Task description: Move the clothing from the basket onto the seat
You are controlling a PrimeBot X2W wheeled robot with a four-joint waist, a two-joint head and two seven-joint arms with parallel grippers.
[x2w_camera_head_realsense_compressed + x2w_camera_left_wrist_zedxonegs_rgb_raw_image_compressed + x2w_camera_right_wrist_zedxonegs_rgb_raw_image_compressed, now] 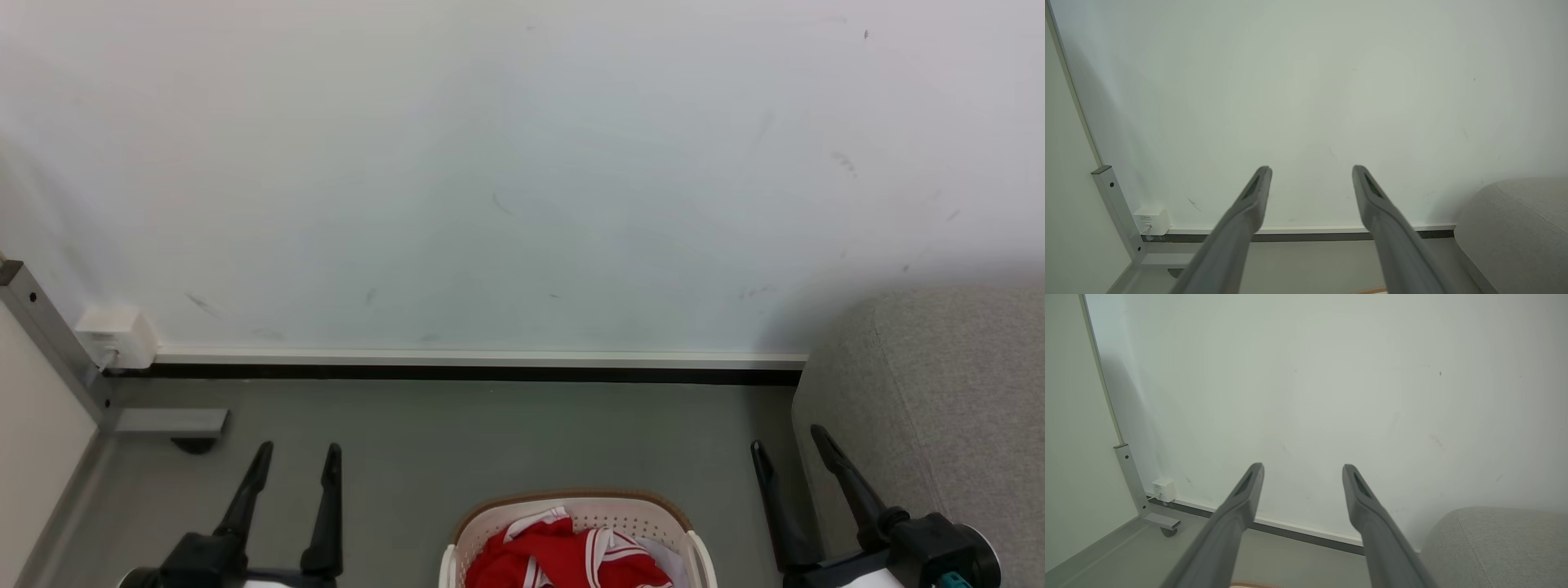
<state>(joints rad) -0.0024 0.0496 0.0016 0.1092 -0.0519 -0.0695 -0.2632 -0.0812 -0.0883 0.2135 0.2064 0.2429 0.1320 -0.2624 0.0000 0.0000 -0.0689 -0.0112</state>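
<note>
The jersey (563, 555) lies bunched in the basket (571, 500), on the floor (490, 441) between my arms. My left gripper (299, 447) is spread wide, holding nothing. My right gripper (787, 437) is just as wide and empty, right beside the sofa (939, 392).

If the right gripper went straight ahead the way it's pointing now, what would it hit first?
Probably the white wall: the right gripper points at it with nothing between, and the sofa lies off to the side. Depth is hard to judge.
</note>
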